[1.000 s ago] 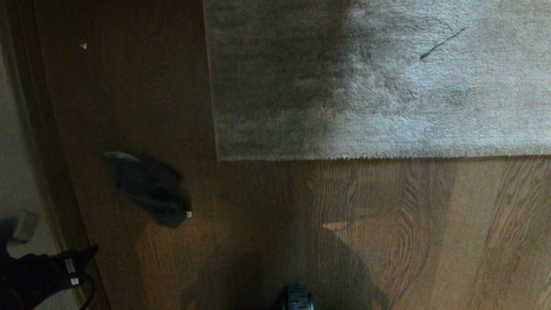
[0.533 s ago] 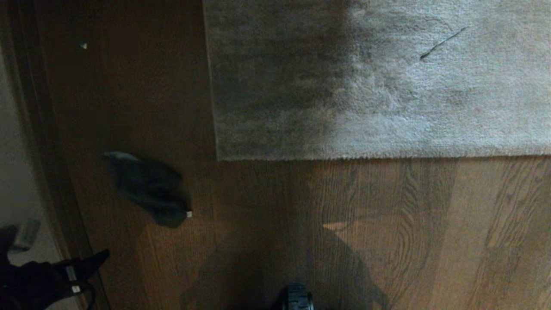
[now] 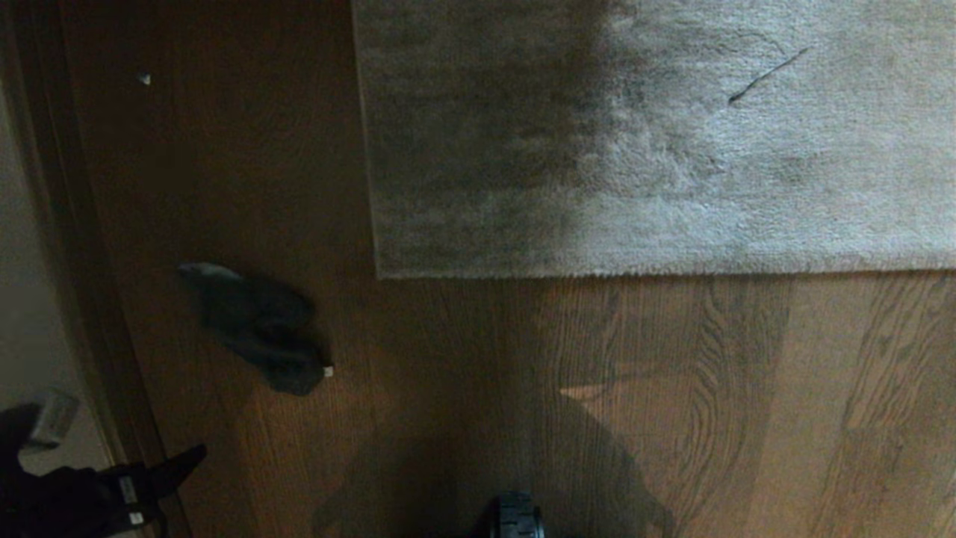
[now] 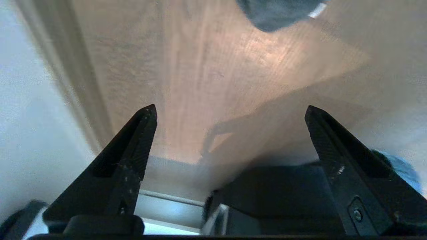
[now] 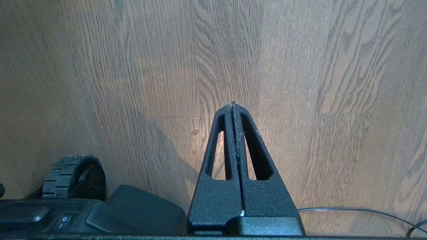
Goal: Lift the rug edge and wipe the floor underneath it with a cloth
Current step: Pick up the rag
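Note:
The light grey rug [image 3: 672,149] lies flat at the far side. Its rug edge [image 3: 635,273] runs straight to a square corner [image 3: 379,275]. A small dark grey cloth [image 3: 254,329] lies crumpled on the brown wooden floor [image 3: 463,373], left of that corner. My left gripper [image 3: 131,426] is at the near left, short of the cloth and open, holding nothing. In the left wrist view the left gripper [image 4: 230,108] stands wide over the floor [image 4: 217,66], with the cloth [image 4: 277,13] ahead. My right gripper [image 5: 233,104] is shut and empty above the floor [image 5: 300,83].
A dark wooden strip [image 3: 67,224] borders the floor on the left, with a paler surface [image 3: 22,314] beyond it. A dark thread [image 3: 769,73] lies on the rug. The robot's wheel [image 5: 73,173] and a thin cable [image 5: 350,210] are near the right gripper.
The left gripper's fingers have spread apart from partly closed to wide open, and the hand has sunk slightly in the head view. Cloth and rug have not moved.

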Robot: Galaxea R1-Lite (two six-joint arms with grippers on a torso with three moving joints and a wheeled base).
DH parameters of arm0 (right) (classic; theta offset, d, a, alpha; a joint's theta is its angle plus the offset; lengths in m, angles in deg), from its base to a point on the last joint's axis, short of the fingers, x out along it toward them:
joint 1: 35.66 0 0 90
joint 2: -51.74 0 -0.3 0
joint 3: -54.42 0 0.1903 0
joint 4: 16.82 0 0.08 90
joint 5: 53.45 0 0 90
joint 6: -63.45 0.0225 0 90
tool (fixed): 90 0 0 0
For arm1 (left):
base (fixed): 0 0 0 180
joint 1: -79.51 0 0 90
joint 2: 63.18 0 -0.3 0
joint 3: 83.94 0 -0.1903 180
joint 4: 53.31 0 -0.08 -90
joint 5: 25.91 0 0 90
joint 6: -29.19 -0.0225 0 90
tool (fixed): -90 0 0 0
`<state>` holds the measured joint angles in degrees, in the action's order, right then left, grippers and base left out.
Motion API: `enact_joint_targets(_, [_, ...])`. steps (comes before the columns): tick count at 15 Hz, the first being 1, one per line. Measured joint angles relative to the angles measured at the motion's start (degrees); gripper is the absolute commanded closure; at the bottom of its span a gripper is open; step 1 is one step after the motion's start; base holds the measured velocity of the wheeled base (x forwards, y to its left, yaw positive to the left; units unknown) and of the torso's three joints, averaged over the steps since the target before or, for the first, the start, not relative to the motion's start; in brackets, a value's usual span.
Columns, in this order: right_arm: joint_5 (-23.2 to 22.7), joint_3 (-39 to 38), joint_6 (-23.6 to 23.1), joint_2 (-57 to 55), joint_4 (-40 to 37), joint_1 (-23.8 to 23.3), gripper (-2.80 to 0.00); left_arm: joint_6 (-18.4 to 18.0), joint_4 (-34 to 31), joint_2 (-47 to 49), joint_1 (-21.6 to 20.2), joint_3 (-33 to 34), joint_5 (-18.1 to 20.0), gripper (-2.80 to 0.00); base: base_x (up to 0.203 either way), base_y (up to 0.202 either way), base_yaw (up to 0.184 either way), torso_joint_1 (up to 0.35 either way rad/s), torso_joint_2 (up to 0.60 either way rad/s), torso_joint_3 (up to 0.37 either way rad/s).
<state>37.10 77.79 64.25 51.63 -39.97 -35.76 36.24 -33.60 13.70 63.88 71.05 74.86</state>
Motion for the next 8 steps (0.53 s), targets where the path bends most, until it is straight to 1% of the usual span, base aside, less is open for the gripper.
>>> enact_joint_targets(2, [0.00,0.00,-0.02,0.00,0.02,0.00,0.00,0.17,0.00,0.28,0.01,0.02,2.21,-2.80,0.000,0.000,0.000,0.000,0.00,0.000])
enact_joint_targets(4, [-0.03,0.00,-0.01,0.00,0.02,-0.01,0.00,0.14,0.30,1.17,0.11,-0.05,3.62,-2.80,0.000,0.000,0.000,0.000,0.00,0.000])
enact_joint_targets(8, [-0.01,0.00,0.00,0.00,0.01,-0.01,0.00,0.02,0.63,4.33,0.68,-2.03,4.78,-2.80,0.000,0.000,0.000,0.000,0.00,0.000])
